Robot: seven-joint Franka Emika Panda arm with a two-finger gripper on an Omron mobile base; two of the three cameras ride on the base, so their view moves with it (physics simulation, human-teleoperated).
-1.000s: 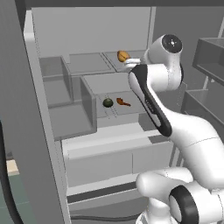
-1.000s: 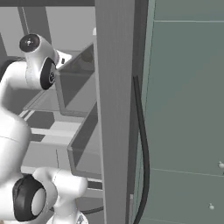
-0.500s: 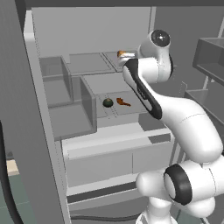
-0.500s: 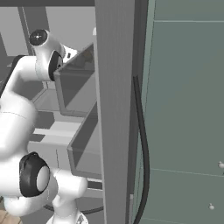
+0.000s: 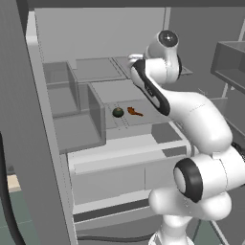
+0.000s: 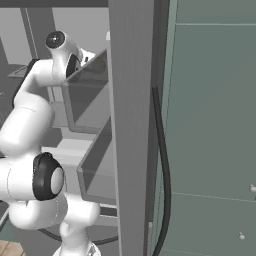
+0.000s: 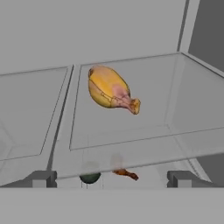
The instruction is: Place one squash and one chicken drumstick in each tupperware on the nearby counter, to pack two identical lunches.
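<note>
A: In the left base view, what lies where?

B: Just left of frame centre, on a pale grey fridge shelf [image 5: 143, 119], sit a small round dark-green squash [image 5: 117, 112] and, just beside it to the right, a thin reddish-orange chicken drumstick [image 5: 134, 112]. They are close but apart. The white arm reaches to the upper middle of the frame, over the higher shelf; the hand's white end shows to the left of the arm's own links.

A: And the right base view?

B: The arm stands at the left and bends toward the upper middle, left of a broad grey door post [image 6: 131, 125], its hand end partly behind a clear door bin. Nothing of the food is visible there.

A: The hand view?

B: The plump golden-orange chicken drumstick [image 7: 110, 89] lies centre-left on a clear glass shelf [image 7: 153, 113], its narrow bone end pointing lower right. Through the glass, at the bottom, the squash and thin drumstick appear faintly. The hand [image 7: 113, 180] has its two dark tips far apart at the bottom corners, spread wide and empty.

A: How best to take it?

B: I judge the approach is underway. Centre on the thick meaty part, not the bone end, and close across its narrow width, since the rounded body could roll or slip.
</note>
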